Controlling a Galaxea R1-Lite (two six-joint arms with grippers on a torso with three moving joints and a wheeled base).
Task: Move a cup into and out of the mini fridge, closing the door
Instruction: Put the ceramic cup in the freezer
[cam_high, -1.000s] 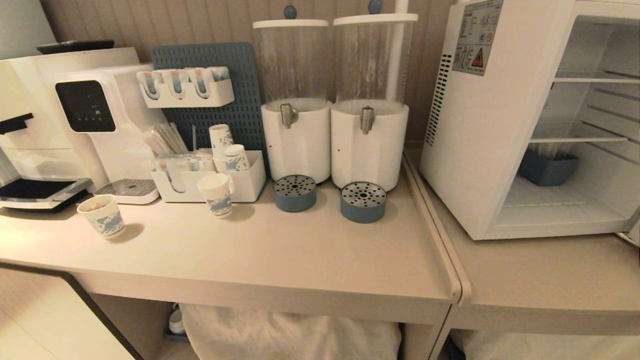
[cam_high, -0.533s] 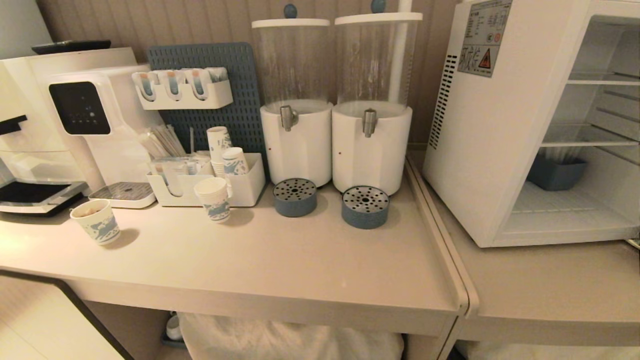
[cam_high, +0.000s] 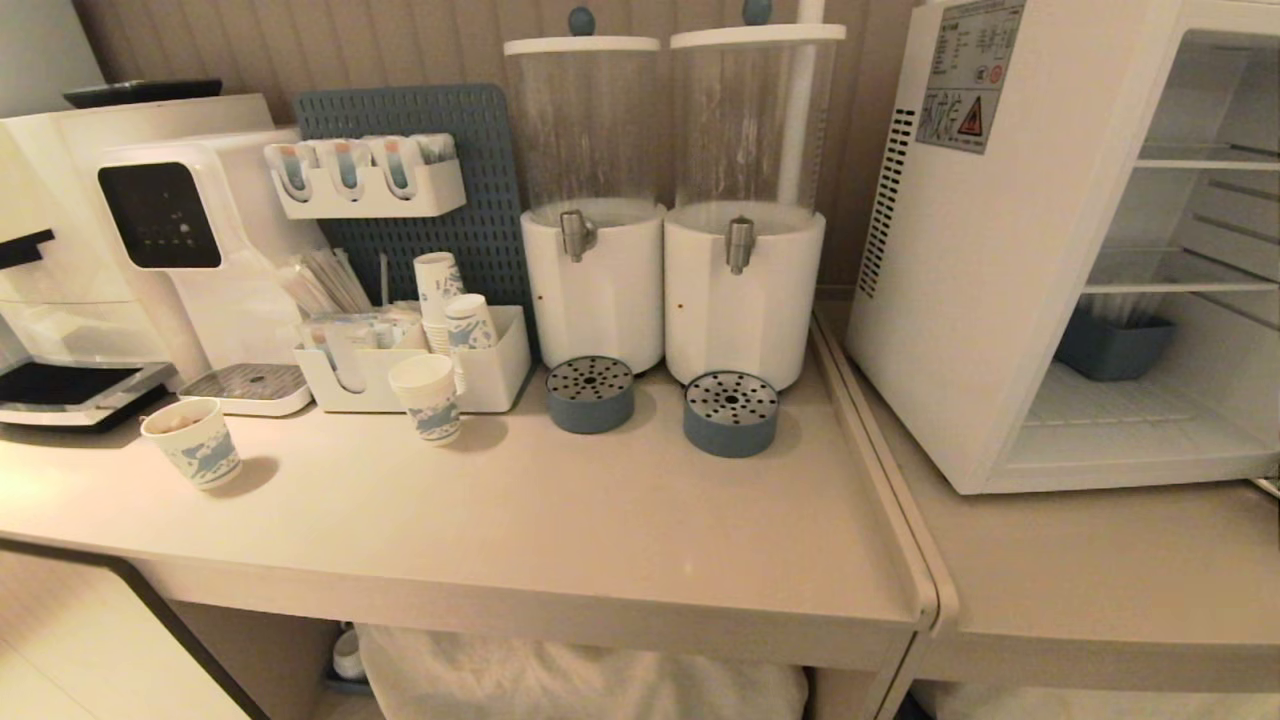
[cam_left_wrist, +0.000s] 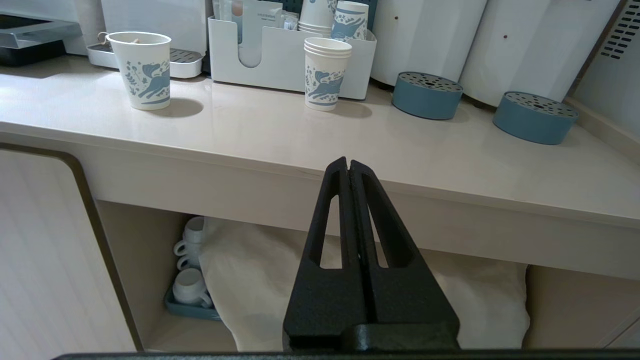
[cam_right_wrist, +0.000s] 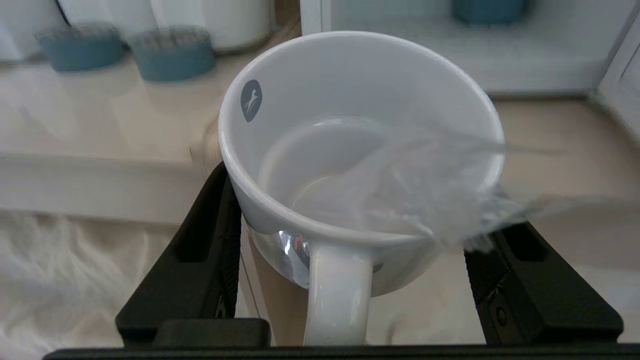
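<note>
the right gripper (cam_right_wrist: 350, 220) clamps the cup (cam_right_wrist: 360, 150) between its 2 black fingers (cam_right_wrist: 210, 240), 1 on each side of the white body; the cup's mouth faces the wrist camera and its loop handle points back toward the wrist; a small grey horse mark sits on the inner wall; the gripper with the cup hangs in front of the counter edge, not yet inside the mini fridge (cam_high: 980, 250); neither arm shows in the head view.

the mini fridge stands on the right-hand counter (cam_high: 1080, 560), its front open, wire shelves bare and a dark blue tray (cam_high: 1112, 345) at the back of the lower level; only a sliver that may be the door shows at the far right edge of the head view.

the left gripper (cam_left_wrist: 348, 167) is empty, its fingers pressed together, held low in front of the left counter (cam_high: 500, 520); on that counter stand 2 drink dispensers (cam_high: 665, 200), 2 blue drip trays (cam_high: 660, 400) and 2 patterned paper cups (cam_high: 195, 440); more white mugs (cam_left_wrist: 190, 265) sit on a tray under the counter.
</note>
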